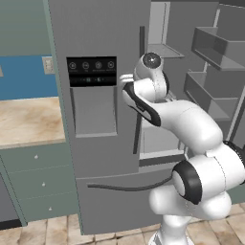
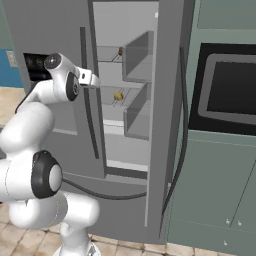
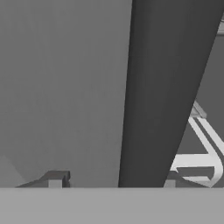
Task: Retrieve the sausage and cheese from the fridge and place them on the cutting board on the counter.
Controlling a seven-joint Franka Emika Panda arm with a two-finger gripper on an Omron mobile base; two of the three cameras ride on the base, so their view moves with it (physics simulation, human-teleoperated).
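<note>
The grey fridge [image 1: 95,28] stands with its left door shut and its right door swung open. Inside, the dark red sausage [image 2: 120,51] lies on an upper shelf and the pale yellow cheese [image 2: 118,96] sits on the shelf below. My gripper [image 2: 94,80] is at the left door's dark bar handle [image 2: 84,60]. In the hand view the gripper [image 3: 113,181] is open, with the handle [image 3: 162,87] between its fingertips, close to the right one. The beige counter [image 1: 28,119] lies to the fridge's left. The cutting board is out of view.
The open right door [image 2: 170,100] carries grey bins [image 1: 215,48] on its inner side. A wall oven [image 2: 230,90] sits in the green cabinets right of the fridge. Green drawers [image 1: 38,182] stand under the counter. A curved handle [image 1: 124,186] crosses the freezer drawer.
</note>
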